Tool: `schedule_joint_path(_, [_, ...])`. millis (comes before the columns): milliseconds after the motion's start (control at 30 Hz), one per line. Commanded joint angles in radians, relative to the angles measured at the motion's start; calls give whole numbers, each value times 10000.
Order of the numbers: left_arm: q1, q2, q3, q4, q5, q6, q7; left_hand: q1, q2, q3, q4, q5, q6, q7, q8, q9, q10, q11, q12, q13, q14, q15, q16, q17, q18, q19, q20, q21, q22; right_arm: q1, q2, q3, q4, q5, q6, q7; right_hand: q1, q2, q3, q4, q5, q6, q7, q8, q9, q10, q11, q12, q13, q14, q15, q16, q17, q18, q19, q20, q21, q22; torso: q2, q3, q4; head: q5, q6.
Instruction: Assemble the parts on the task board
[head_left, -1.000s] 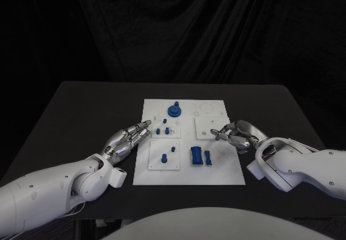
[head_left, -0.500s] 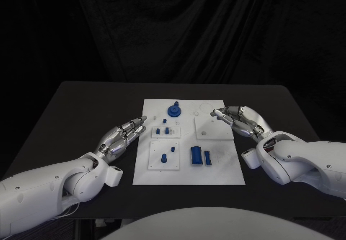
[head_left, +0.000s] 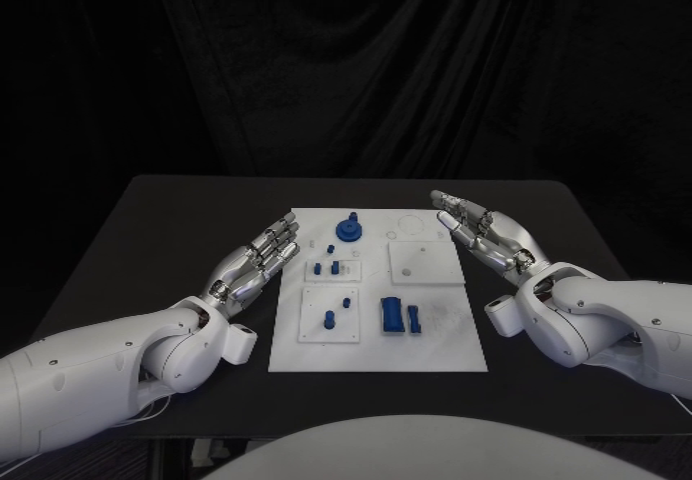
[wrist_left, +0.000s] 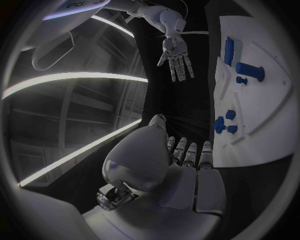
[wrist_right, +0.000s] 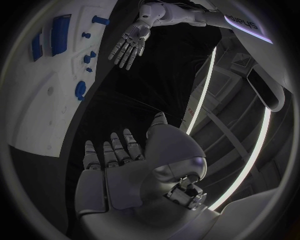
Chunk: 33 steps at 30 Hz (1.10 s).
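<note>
Both hands are spread wide and hold nothing. The left hand (head_left: 257, 262) lies flat with fingers straight just off one long edge of the white board (head_left: 433, 350), and the right hand (head_left: 483, 235) is held out the same way off the opposite edge, so the board sits between the two. On the board, a round blue knob (head_left: 348, 225) stands near the left hand's fingertips, a cluster of small blue pegs (head_left: 329, 266) sits just inboard of that hand, two pegs stand on a raised square plate closer to the left wrist, and two blue blocks (head_left: 400, 313) lie side by side toward the middle. Whether these pieces are seated where they belong or waiting to be placed cannot be settled from here, so any reach is best kept slow, with the fingers coming down from above to avoid knocking the upright pegs. The head view gives the whole layout with both hands at once. The left wrist view shows the pegs from the side, standing proud of the board, and the right wrist view shows the left hand's open palm across the board.
</note>
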<state>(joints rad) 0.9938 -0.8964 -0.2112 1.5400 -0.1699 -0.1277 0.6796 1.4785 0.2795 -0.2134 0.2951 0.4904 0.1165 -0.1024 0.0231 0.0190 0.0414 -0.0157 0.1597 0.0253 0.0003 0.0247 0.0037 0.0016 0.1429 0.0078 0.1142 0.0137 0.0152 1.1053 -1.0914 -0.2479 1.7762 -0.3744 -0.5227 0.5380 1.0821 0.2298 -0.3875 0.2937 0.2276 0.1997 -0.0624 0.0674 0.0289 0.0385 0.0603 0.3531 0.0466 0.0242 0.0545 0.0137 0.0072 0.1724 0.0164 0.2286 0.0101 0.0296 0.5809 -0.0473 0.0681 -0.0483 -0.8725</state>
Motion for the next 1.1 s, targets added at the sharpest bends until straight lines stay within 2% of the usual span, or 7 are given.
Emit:
schedule_joint_path(33, [1, 2, 3, 0, 3, -10, -2, -4556, -843, 640, -887, -1510, -364, 271, -231, -190, -414, 157, -494, -253, -3, -247, -37, -16, -343, -78, -343, -137, -152, -1, 8, 7, -6, 10, -7, 0, -4000, -728, 1523, -1158, -904, -836, 624, -674, -289, -385, -603, -1413, -466, -242, -545, -137, -72, -590, -164, -903, -101, -296, -1, 1, -1, 1, 5])
schedule_joint_path(167, [22, 45, 82, 12, 66, -251, -62, -5877, -1091, 830, -1140, -1945, -457, 1024, -231, -190, -414, 157, -652, -253, -3, -247, -37, -16, -347, -78, -435, -137, -152, -37, 209, 166, -138, 251, -166, -12, -7462, -1486, 2683, -2047, -2276, -1997, 624, -674, -289, -385, -603, -2458, -466, -242, -545, -137, -72, -1724, -164, -1581, -101, -296, -17, 22, -31, 22, 126])
schedule_joint_path(200, [31, 65, 118, 17, 95, -360, -89, -6222, -1156, 874, -1219, -2059, -1165, 1024, -231, -190, -414, 157, -684, -253, -3, -247, -37, -16, -355, -78, -1142, -137, -152, -53, 299, 238, -198, 360, -238, -17, -8037, -2298, 2886, -2195, -2276, -1997, 624, -674, -289, -385, -603, -2640, -466, -242, -545, -137, -72, -1724, -164, -2286, -101, -296, -24, 31, -45, 32, 180])
schedule_joint_path(567, [270, 559, 1014, 144, 816, -3084, -766, -9378, -1757, 1358, -1836, -3109, -1165, 1024, -231, -190, -414, 157, -1597, -253, -3, -247, -37, -16, -658, -78, -1142, -137, -152, -414, 2332, 1857, -1544, 2803, -1852, -135, -10821, -2298, 3875, -2937, -2276, -1997, 624, -674, -289, -385, -603, -3531, -466, -242, -545, -137, -72, -1724, -164, -2286, -101, -296, -208, 268, -386, 274, 1544])
schedule_joint_path(600, [298, 618, 1121, 159, 902, -3410, -847, -9602, -1800, 1396, -1875, -3184, -1165, 1024, -231, -190, -414, 157, -1597, -253, -3, -247, -37, -16, -1429, -78, -1142, -137, -152, -442, 2489, 1982, -1649, 2993, -1977, -144, -10821, -2298, 3875, -2937, -2276, -1997, 624, -674, -289, -385, -603, -3531, -466, -242, -545, -137, -72, -1724, -164, -2286, -101, -296, -228, 294, -424, 301, 1696])
schedule_joint_path(667, [367, 760, 1379, 196, 1110, -4194, -1042, -10082, -1892, 2134, -1979, -3345, -1165, 1024, -231, -190, -414, 157, -1597, -253, -3, -247, -37, -16, -1429, -78, -1142, -137, -152, -497, 2798, 2228, -1853, 3363, -2222, -162, -10821, -2298, 3875, -2937, -2276, -1997, 624, -674, -289, -385, -603, -3531, -466, -242, -545, -137, -72, -1724, -164, -2286, -101, -296, -272, 351, -505, 359, 2023])
schedule_joint_path(1100, [558, 1156, 2097, 298, 1688, -6379, -1585, -11923, -2795, 2134, -2951, -3954, -1165, 1024, -231, -190, -414, 157, -1597, -253, -3, -247, -37, -16, -1429, -78, -1142, -137, -152, -553, 3114, 2479, -2062, 3744, -2473, -180, -10821, -2298, 3875, -2937, -2276, -1997, 624, -674, -289, -385, -603, -3531, -466, -242, -545, -137, -72, -1724, -164, -2286, -101, -296, -367, 473, -681, 483, 2725])
